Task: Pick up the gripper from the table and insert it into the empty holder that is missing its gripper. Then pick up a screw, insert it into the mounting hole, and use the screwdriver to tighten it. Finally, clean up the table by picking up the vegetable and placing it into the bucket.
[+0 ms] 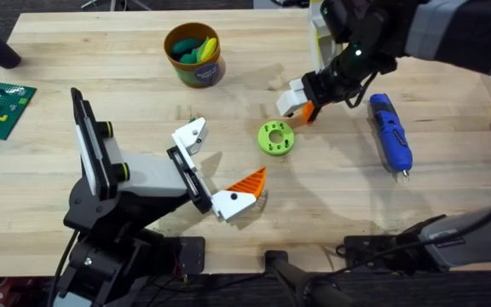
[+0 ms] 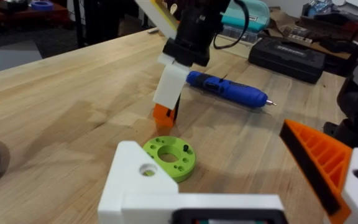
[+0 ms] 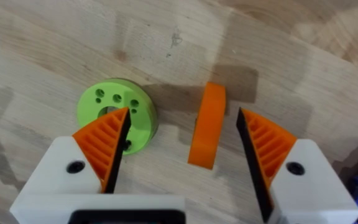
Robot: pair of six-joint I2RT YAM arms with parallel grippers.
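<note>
Orange, the gripper (image 1: pixel 300 104) stands on the table (image 1: pixel 450 183) directly under the right gripper (image 1: pixel 307 101), which reaches in from the far right side. In the overhead view the right arm is plainly the nearer one: its fingers sit at the piece, while the left gripper (image 1: pixel 220 166) lies well apart, nearer the bases and to the left, with the green disc (image 1: pixel 275 137) between them. The holder (image 1: pixel 190 136) is the bare white mount on the left arm; the other finger there carries an orange ribbed tip. The screwdriver (image 1: pixel 390 134) lies just beyond the right gripper, on its outer side.

Left wrist view: the piece (image 2: pixel 168 93) is the orange part down on the wood, below the right gripper's white finger. The right gripper (image 2: pixel 188 53) meets it from above. The left fingers stand wide apart, holding nothing.

Right wrist view: the orange piece (image 3: pixel 206 124) shows edge-on between the ribbed pads (image 3: pixel 263 146), nearer the right-hand pad, with a gap on both sides. The fingers are apart and not yet clamped. Judged from this, the coming move is a straight closure across the piece's thin faces.
</note>
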